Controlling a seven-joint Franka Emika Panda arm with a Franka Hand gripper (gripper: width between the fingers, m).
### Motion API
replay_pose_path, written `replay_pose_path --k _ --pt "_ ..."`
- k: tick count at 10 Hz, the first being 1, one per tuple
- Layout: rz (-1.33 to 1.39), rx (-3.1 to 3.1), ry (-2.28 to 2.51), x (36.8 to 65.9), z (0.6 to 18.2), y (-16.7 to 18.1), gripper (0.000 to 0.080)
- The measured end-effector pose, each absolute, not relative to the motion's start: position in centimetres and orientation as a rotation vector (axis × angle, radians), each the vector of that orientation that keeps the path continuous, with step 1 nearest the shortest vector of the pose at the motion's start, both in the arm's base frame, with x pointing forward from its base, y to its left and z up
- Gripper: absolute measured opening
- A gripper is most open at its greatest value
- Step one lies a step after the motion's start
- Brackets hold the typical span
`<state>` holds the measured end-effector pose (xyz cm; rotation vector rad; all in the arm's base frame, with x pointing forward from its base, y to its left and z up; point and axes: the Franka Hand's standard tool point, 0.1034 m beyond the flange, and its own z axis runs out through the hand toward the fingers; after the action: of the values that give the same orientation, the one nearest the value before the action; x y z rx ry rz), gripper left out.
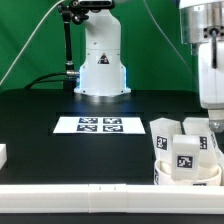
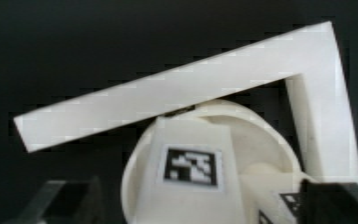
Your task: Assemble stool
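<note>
The black table [image 1: 60, 150] carries the whole work area. The long white border rail [image 1: 70, 190] runs along its near edge and turns a corner beyond the tool, as the wrist view shows [image 2: 247, 75]. The flat white marker board [image 1: 99, 125] with its printed tags lies well apart from the tool, toward the exterior view's left.

The round white plastic stool seat [image 1: 186, 170] sits in the rail's corner, almost directly below the tool. Short white block legs stand on it: one tagged leg [image 1: 185, 152] at the front, another [image 1: 162, 135] beside it, and a further one [image 1: 212, 140] right under the tool. Whether each is fully seated cannot be told. A small loose white block [image 1: 3, 153] lies at the exterior view's left edge, far from the tool.

The two-finger gripper [image 1: 212, 100] hangs above the cluster. Its dark fingertips [image 2: 69, 195] stand spread either side of a rounded tagged part [image 2: 202, 160], with no contact visible; nothing appears pinched.

Judgement: assembly looks well advanced, with several legs placed on the seat. Remaining work probably concerns any outstanding leg and confirming seating.
</note>
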<state>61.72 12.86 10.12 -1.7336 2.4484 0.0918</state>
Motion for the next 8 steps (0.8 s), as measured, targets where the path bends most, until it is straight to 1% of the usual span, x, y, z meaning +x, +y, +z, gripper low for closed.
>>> replay_pose_path --k 1,2,3,6,7,8 --pt "0.085 -1.740 2.428 62.1 10.9 12.8 0.0621" --pt "0.079 -1.813 2.360 62.3 11.6 12.9 0.0641" --pt "0.065 -1.903 2.272 62.5 12.3 13.0 0.0641" --pt "0.031 -2.181 2.023 62.3 11.7 12.8 0.0648" --pt "0.002 -2.338 1.888 62.2 11.2 12.6 0.0648" --pt "-0.020 -2.444 1.774 62.3 11.3 12.7 0.0648"
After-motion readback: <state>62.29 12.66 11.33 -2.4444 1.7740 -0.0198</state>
